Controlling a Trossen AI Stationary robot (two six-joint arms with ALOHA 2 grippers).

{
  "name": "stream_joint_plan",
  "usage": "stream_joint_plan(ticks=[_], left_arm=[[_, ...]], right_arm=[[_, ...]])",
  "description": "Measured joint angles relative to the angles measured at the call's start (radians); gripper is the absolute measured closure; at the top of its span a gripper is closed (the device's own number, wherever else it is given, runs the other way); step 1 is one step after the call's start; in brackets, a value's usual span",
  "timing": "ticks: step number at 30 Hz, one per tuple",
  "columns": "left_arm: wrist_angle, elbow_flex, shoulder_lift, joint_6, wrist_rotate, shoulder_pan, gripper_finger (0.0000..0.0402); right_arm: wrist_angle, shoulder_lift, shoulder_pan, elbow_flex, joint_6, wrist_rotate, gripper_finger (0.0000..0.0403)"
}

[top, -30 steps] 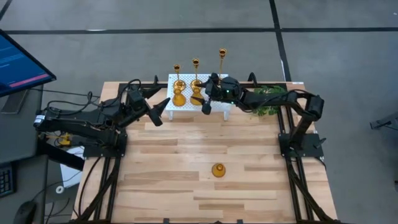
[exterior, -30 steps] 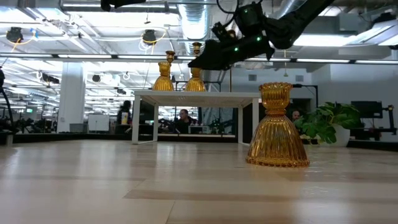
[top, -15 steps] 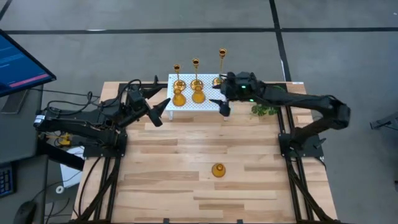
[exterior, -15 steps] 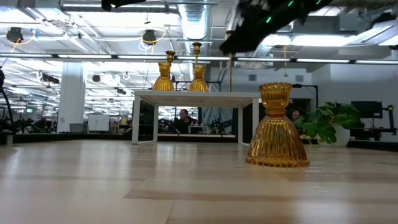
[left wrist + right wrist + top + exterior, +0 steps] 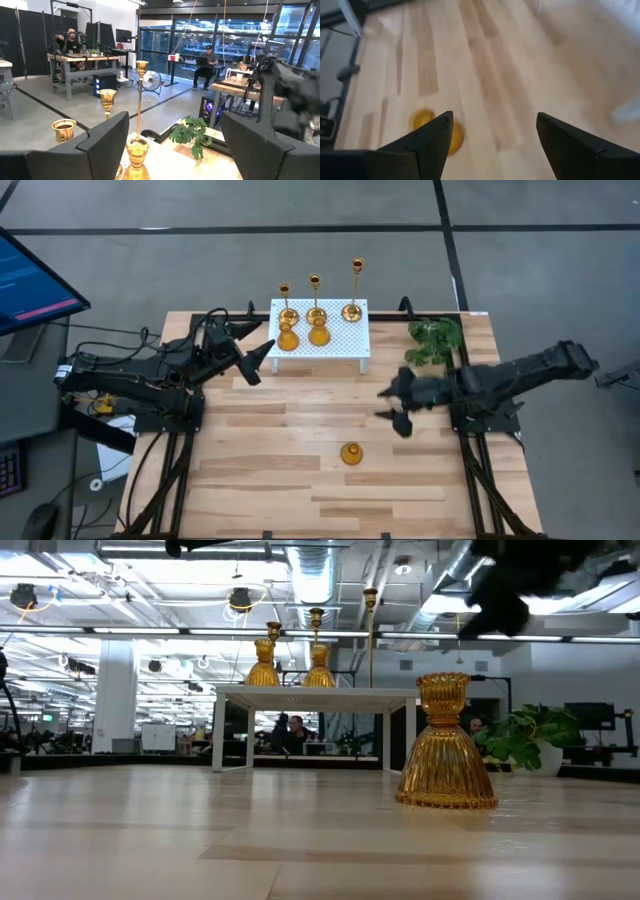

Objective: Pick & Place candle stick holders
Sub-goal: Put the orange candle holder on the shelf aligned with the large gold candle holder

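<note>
Six gold candle stick holders: five on the white perforated stand [image 5: 345, 340], namely three slim sticks [image 5: 315, 300] along its far edge and two bulbous pieces [image 5: 288, 337] in front; one ribbed bulbous holder [image 5: 351, 453] alone, upright on the wooden table [image 5: 270, 480]. Right gripper [image 5: 398, 405] above the table, fingers apart, empty. Left gripper [image 5: 258, 360] beside the stand, fingers apart, empty.
</note>
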State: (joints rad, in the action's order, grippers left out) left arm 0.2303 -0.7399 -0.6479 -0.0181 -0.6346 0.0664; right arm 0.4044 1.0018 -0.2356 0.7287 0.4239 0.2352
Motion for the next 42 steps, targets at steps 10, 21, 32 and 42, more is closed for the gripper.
stream_joint_plan(ticks=[10, 21, 32, 42], left_arm=[[-0.002, 0.000, 0.000, -0.002, 0.000, 0.000, 0.0087], [-0.002, 0.000, -0.001, -0.001, -0.011, 0.000, 0.0087], [0.006, -0.001, -0.027, -0.001, -0.032, 0.000, 0.0087], [0.020, -0.001, -0.090, 0.000, -0.042, 0.000, 0.0087]], right_arm=[[-0.155, 0.163, -0.298, -0.115, 0.251, 0.237, 0.0126], [-0.613, 0.394, -0.357, -0.202, 0.129, 0.242, 0.0127], [-1.047, 0.456, -0.453, -0.463, -0.026, 0.418, 0.0127], [-1.591, 0.641, -0.418, -0.590, -0.222, 0.336, 0.0127]])
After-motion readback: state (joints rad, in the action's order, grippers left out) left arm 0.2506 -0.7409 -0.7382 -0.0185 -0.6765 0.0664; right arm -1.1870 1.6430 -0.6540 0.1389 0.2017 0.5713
